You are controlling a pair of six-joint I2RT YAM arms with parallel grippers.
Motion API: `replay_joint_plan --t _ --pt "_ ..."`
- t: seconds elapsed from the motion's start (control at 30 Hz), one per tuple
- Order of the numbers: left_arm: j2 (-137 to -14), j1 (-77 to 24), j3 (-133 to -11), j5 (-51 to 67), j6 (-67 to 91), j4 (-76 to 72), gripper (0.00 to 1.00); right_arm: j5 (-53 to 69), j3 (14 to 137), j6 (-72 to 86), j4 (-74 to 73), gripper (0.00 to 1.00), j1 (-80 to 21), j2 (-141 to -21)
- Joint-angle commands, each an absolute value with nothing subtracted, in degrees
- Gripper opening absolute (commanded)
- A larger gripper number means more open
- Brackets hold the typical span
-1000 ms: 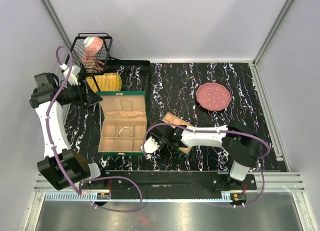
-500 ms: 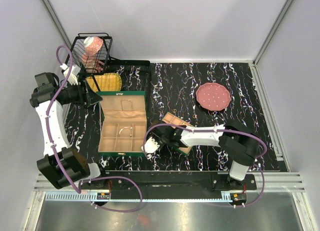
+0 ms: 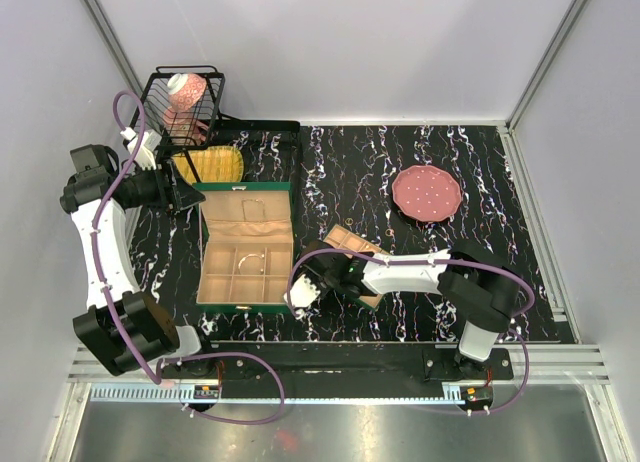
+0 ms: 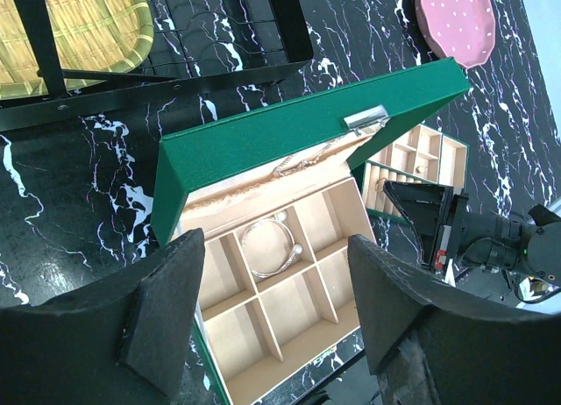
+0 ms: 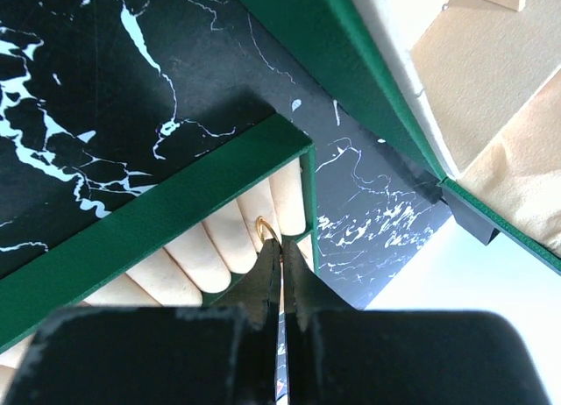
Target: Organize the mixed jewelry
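My right gripper [image 5: 280,250] is shut on a small gold ring [image 5: 266,229], its tips down at the beige ring rolls of a small green tray [image 5: 210,168]. From above, that gripper [image 3: 340,268] sits over the tray [image 3: 352,242], just right of the open green box [image 3: 246,304]. A silver bangle [image 4: 267,245] lies in one box compartment, and a thin chain [image 4: 302,162] rests against the lid. My left gripper [image 4: 276,309] hangs open above the box with nothing between its fingers, at the box's back left corner [image 3: 185,195].
A pink white-dotted plate [image 3: 427,193] sits at the back right. A black wire basket [image 3: 182,104] with a pink cup stands at the back left. Beside it a yellow woven dish [image 3: 210,165] lies under a black rack [image 3: 262,132].
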State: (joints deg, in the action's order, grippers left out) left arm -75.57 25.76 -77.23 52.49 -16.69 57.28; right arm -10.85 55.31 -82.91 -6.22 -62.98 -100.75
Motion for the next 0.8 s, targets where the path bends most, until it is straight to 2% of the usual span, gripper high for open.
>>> replay_joint_plan --t 0.0,0.77 --pt "-75.59 26.19 -77.34 54.32 -16.96 55.02 0.69 -10.9 55.37 -82.79 -8.08 0.0 -62.49 -98.0" --pt "-76.03 26.19 -76.47 54.84 -17.05 54.4 0.69 -9.32 56.25 -82.35 -8.44 0.0 -62.49 -100.19"
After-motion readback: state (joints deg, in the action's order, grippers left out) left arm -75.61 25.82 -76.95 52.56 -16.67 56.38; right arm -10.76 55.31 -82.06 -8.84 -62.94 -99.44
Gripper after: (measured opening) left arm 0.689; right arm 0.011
